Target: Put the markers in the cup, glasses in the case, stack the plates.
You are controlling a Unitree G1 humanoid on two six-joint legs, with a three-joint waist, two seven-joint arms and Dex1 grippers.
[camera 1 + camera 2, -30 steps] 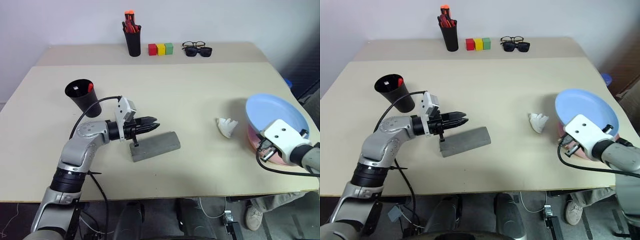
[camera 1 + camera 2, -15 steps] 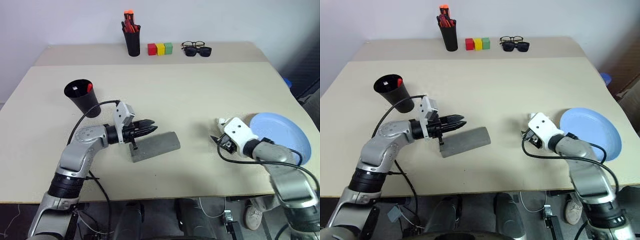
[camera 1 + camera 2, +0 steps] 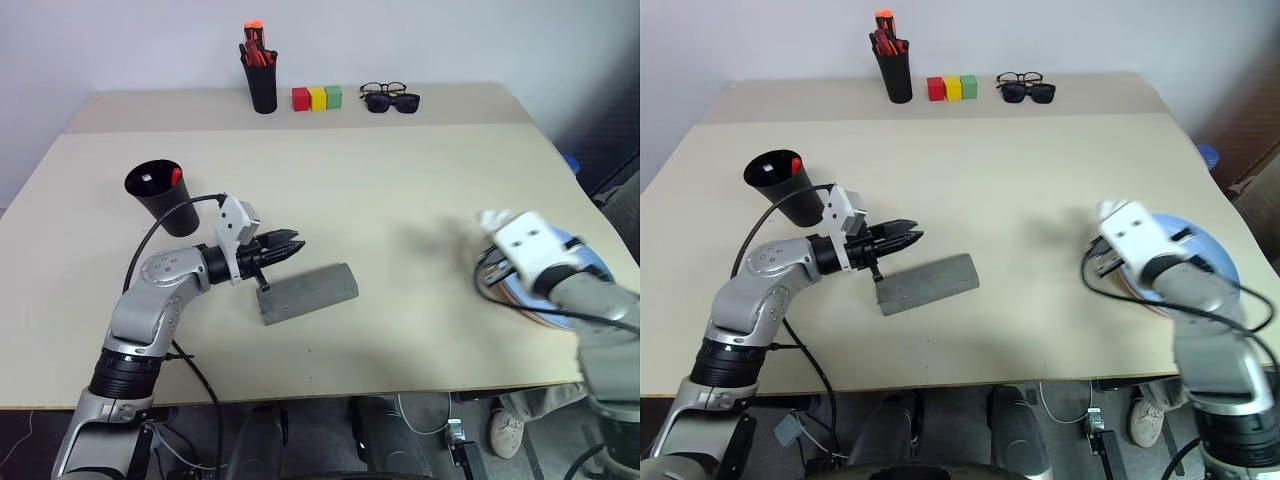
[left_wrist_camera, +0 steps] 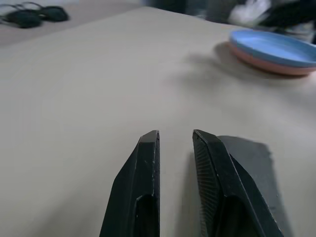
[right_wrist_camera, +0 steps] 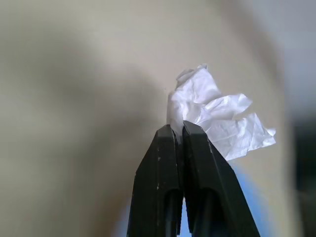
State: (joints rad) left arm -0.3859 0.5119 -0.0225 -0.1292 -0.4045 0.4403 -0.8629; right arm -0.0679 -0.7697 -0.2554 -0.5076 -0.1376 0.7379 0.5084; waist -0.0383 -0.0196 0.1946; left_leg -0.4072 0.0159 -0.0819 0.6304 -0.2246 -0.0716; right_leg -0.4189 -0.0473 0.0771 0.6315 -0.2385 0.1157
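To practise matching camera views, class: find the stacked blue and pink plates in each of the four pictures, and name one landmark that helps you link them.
Left eye view: plates at the table's right edge, partly behind the right arm.
Right eye view: right edge, behind the same arm.
Left wrist view: upper right, blue on pink.
Right wrist view: a blurred blue patch below the white tissue; plates uncertain.
Shared landmark: grey case.

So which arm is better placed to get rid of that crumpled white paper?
The right. Its gripper is already shut on the crumpled paper, lifted over the blue plate at the table's right edge. The left gripper hovers by the grey case, far across the table.
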